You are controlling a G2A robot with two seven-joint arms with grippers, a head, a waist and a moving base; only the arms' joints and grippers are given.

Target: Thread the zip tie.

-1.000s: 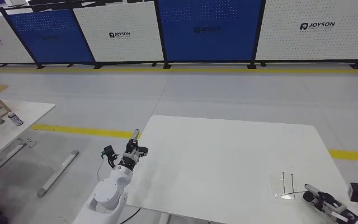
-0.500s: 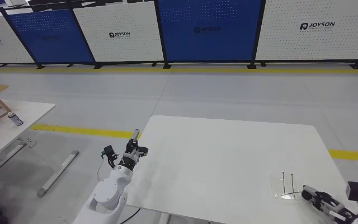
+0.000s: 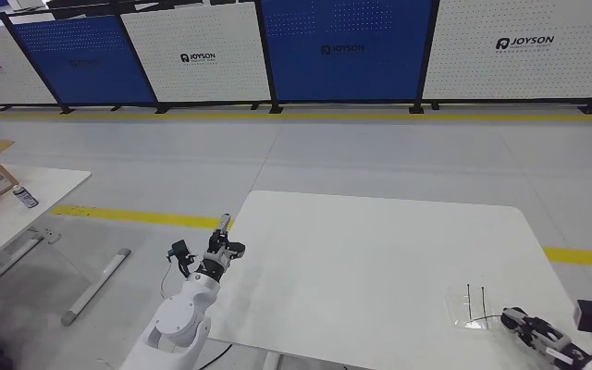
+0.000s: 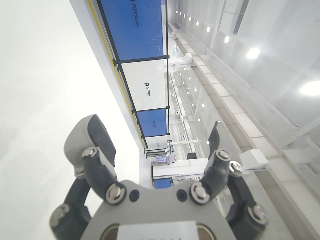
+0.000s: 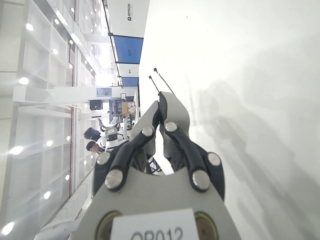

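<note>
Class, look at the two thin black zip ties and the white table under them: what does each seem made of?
Two thin black zip ties: probably nylon plastic, matte; slim strips with small square heads. White table: smooth, slightly glossy top, perhaps laminate or painted board; soft shadows, no grain.

In the top view, the white rectangular worktop (image 3: 370, 268) fills the lower centre and right of the frame. Near its lower right corner lies a clear plastic sheet (image 3: 460, 310). On it, two thin black plastic zip ties (image 3: 470, 294) lie side by side, just apart. The right gripper (image 3: 509, 318) sits just right of and below them. The left gripper (image 3: 222, 225) stands at the worktop's left edge, well apart from the ties. Blue and white pegboard panels (image 3: 347, 51) span the top of the frame behind the worktop. A second white table (image 3: 42, 185) at the left edge carries a small can (image 3: 25, 196).
</note>
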